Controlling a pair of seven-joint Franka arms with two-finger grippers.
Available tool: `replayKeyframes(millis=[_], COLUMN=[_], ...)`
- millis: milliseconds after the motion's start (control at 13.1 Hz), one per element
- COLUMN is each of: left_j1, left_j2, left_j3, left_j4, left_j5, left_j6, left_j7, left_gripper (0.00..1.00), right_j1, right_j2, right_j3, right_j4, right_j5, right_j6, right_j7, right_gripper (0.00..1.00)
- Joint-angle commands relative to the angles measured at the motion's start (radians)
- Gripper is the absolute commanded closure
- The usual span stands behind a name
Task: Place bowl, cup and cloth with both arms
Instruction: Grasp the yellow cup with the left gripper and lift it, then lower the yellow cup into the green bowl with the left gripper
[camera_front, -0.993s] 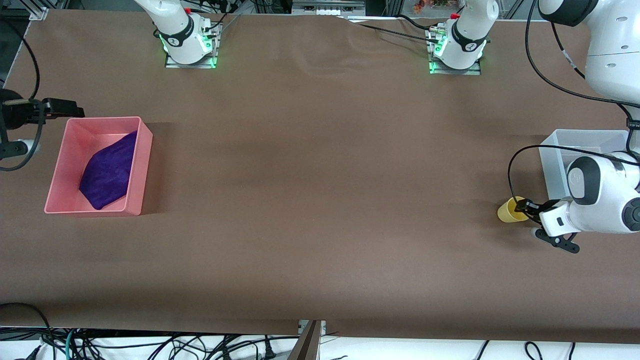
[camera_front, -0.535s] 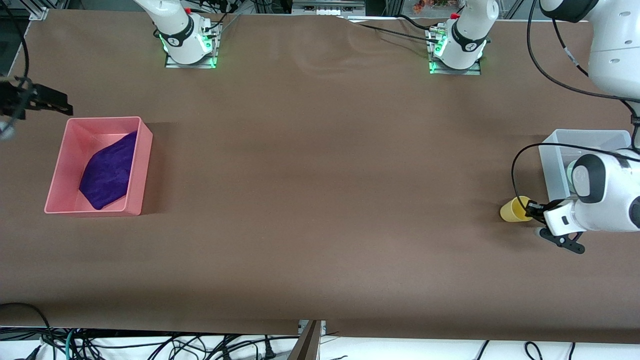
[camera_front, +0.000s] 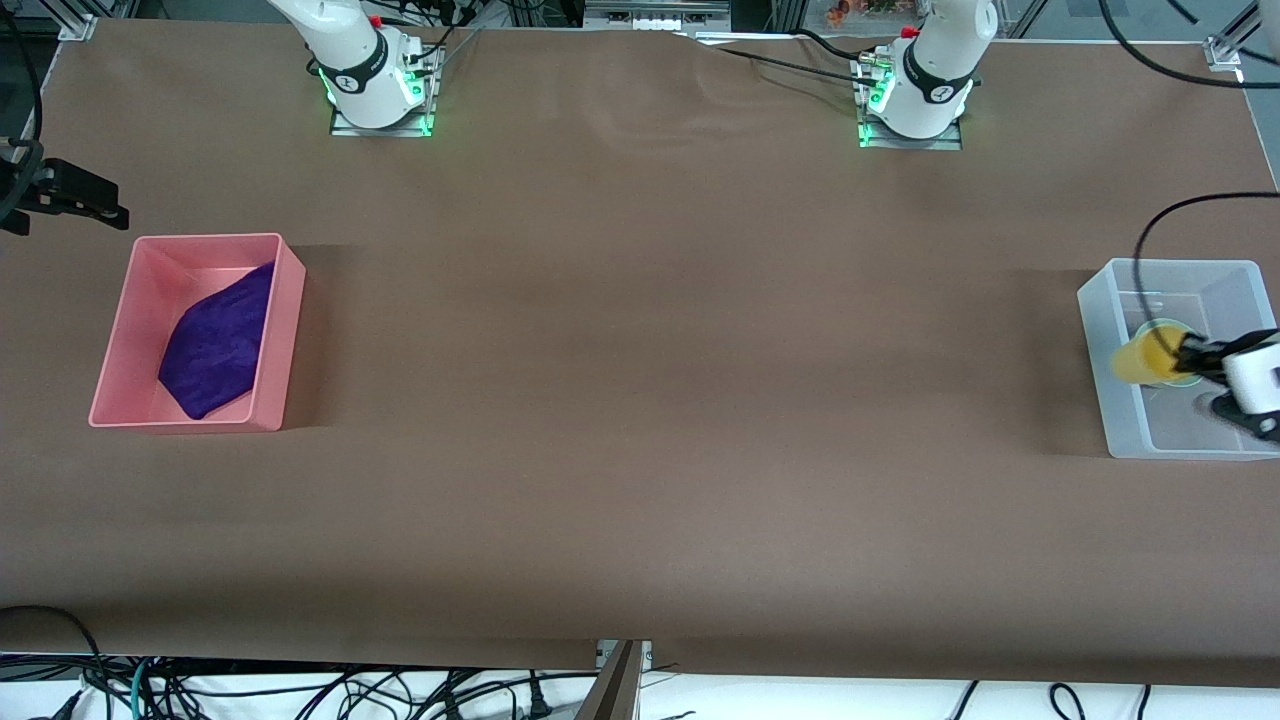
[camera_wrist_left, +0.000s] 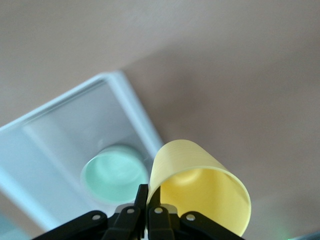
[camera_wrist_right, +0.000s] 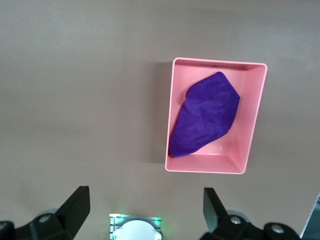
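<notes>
The yellow cup (camera_front: 1138, 362) lies tilted in my left gripper (camera_front: 1192, 356), which is shut on its rim and holds it over the clear bin (camera_front: 1100, 330) at the left arm's end of the table. In the left wrist view the cup (camera_wrist_left: 200, 185) is pinched at the gripper (camera_wrist_left: 148, 194). The mint-green bowl (camera_wrist_left: 112, 172) stands in the clear bin (camera_wrist_left: 132, 107), and in the front view the cup partly hides the bowl (camera_front: 1160, 324). The purple cloth (camera_front: 215, 340) lies in the pink bin (camera_front: 285, 330). My right gripper (camera_front: 95, 200) is open and empty, up in the air by that bin.
The right wrist view shows the pink bin (camera_wrist_right: 252, 120) with the cloth (camera_wrist_right: 205, 120) in it, and another arm's base (camera_wrist_right: 134, 227) between the open fingers (camera_wrist_right: 77, 202). The bases (camera_front: 380, 85) (camera_front: 915, 100) of two other arms stand along the table's back edge.
My left gripper has lifted the yellow cup off the table and carried it over the clear bin. My right gripper has drawn back a little from the pink bin.
</notes>
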Motion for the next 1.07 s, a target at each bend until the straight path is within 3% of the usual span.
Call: replayKeyframes(millis=[0,229,611,764,840,993], left_j1=[0.082,0.163,0.2,0.2,0.199,0.186], left_j2=[0.027,0.103,0.174,0.169,0.162,0.116], left_j3=[-0.003,-0.006,-0.009,-0.01,-0.01,-0.027], left_j4=[-0.003,-0.03,-0.03,-0.029,-0.029,-0.017], left_j5=[0.072,0.055,0.001,0.0,0.0,0.001], left_j6=[0.101,0.254,0.315,0.312,0.303,0.257], left_j7=[0.113,0.229,0.273,0.273,0.273,0.266], left_gripper=[1.0,1.0,1.0,0.16,0.0,0.0], right_j1=[0.0,0.006,0.005,0.005,0.006,0.005], right_j2=[-0.01,-0.001,0.001,0.001,0.001,-0.001], right_j3=[0.008,0.008,0.005,0.005,0.007,0.005], right_j4=[-0.011,-0.008,-0.006,-0.006,-0.006,-0.006], right_j5=[0.016,0.012,0.012,0.013,0.013,0.013], right_j6=[0.01,0.011,0.019,0.019,0.019,0.018], right_j7=[0.027,0.027,0.029,0.027,0.029,0.027], right_gripper=[0.0,0.0,0.0,0.0,0.0,0.0])
